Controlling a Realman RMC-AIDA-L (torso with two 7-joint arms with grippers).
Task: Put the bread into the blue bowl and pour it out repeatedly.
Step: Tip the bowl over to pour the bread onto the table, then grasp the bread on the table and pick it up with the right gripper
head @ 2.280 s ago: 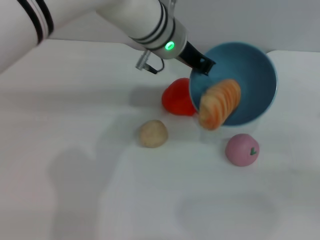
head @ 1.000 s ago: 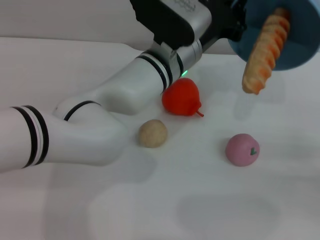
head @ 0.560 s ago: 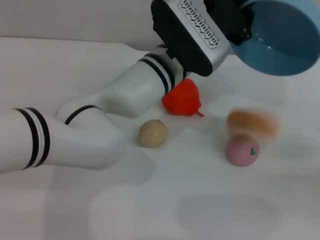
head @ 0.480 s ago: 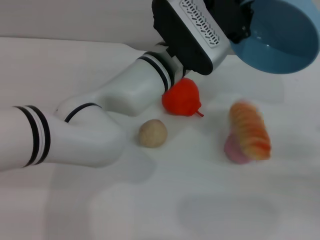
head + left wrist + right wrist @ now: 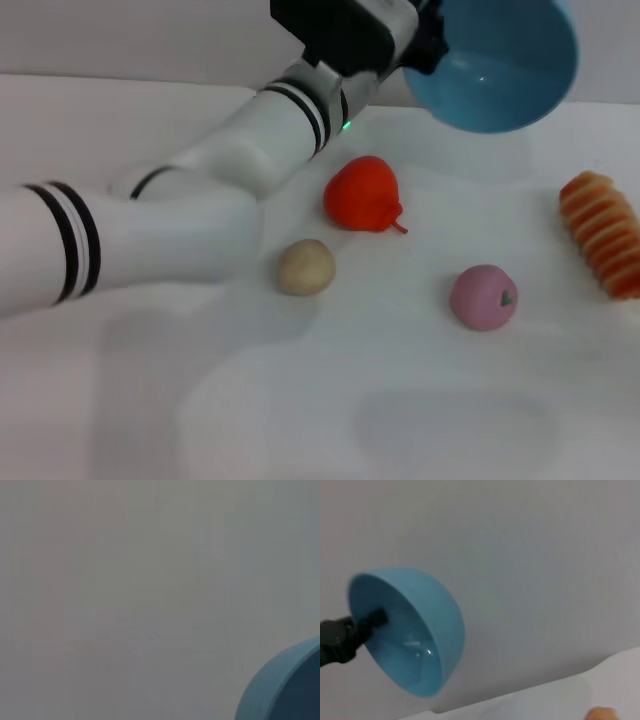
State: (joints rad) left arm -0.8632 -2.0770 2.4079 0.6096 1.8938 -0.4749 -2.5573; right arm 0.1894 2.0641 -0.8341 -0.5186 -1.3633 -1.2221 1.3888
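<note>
The blue bowl (image 5: 492,62) hangs in the air above the table's back edge, tipped on its side with its hollow facing me and nothing in it. My left gripper (image 5: 428,42) is shut on its rim. In the right wrist view a black finger (image 5: 371,619) hooks over the rim of the blue bowl (image 5: 412,639). Only a curved piece of the blue bowl (image 5: 287,687) shows in the left wrist view. The bread (image 5: 603,245), orange with pale ridges, lies on the white table at the far right, apart from the bowl. The right gripper is out of sight.
A red strawberry-shaped toy (image 5: 363,194) sits mid-table under my left forearm (image 5: 250,150). A beige ball (image 5: 306,267) lies in front of it and a pink ball (image 5: 483,297) lies to the right, between the strawberry and the bread. The white table (image 5: 300,400) fills the foreground.
The bread slid out of the raised, tipped bowl, dropped by the pink ball and rolled to the far right. The bowl has swung a little to the left.
</note>
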